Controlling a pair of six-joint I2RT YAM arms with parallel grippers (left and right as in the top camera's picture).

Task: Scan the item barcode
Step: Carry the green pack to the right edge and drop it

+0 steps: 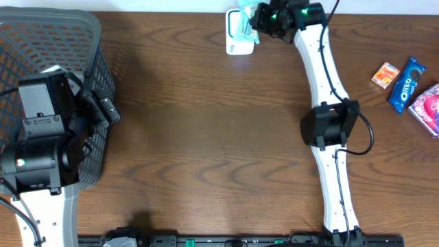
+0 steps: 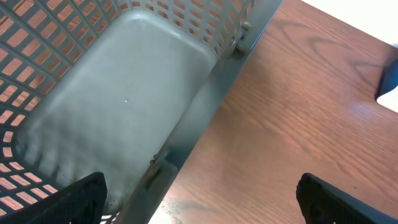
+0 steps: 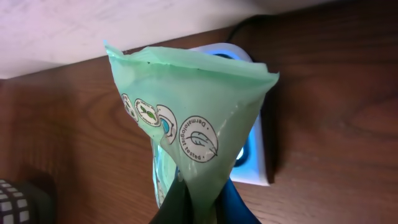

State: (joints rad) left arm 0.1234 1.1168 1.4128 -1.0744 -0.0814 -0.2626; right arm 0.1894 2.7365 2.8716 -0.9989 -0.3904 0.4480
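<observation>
The pouch (image 3: 186,124) is pale green with round printed seals, one of which reads "Dermatologically tested". We see it at the far edge of the table (image 1: 206,137), pinched at one end between the closed fingers of the right gripper (image 3: 199,202). From above, it overlaps the upper right corner of a white scanner (image 1: 235,36). In the right wrist view the scanner glows blue behind the pouch. We cannot tell whether the two touch.

The left gripper (image 2: 205,199) has its jaws spread wide and holds nothing. In its wrist view we see one finger (image 2: 62,199) over the inside of the grey mesh basket (image 2: 214,81). The other finger is over bare wood, so the gripper straddles the basket's wall. From above, the basket fills the far left corner, and the left arm covers its near side.

At the right edge of the table, well apart from both arms, lie a small orange box (image 1: 386,74), a blue Oreo pack (image 1: 406,84) just beside it and a pink pack (image 1: 429,106).
</observation>
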